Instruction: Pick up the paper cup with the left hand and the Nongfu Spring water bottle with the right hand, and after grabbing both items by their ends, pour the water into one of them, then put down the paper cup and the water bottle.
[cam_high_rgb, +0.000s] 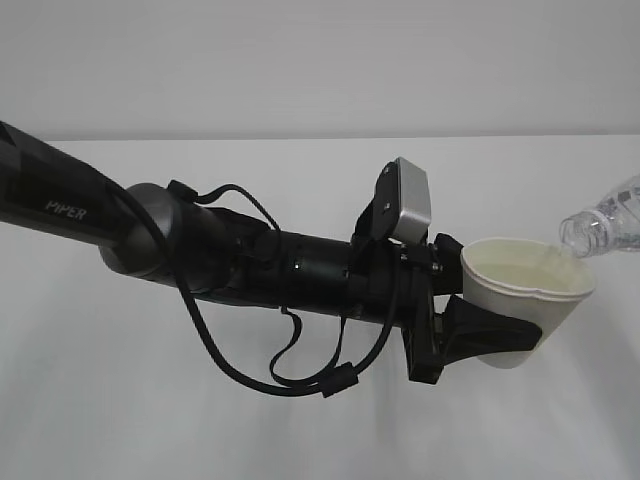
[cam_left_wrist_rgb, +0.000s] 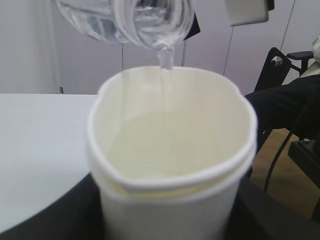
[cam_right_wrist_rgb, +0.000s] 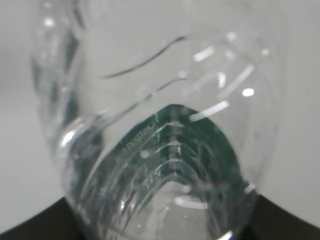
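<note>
Paper cup (cam_high_rgb: 525, 300) soft, rim dented in left tool (cam_high_rgb: 470, 335) clamp; filling, heavier. Bottle (cam_right_wrist_rgb: 160, 135) thin, slippery, gripped by right tool; water (cam_left_wrist_rgb: 166, 57) pouring.

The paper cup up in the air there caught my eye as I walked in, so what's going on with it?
The left hand holds the paper cup up off the white table, its fingers pressing the rim out of round. From the right, the Nongfu Spring water bottle is tipped with its open mouth over the rim, and a thin stream of water is falling into the cup. The right hand grips the bottle.
</note>
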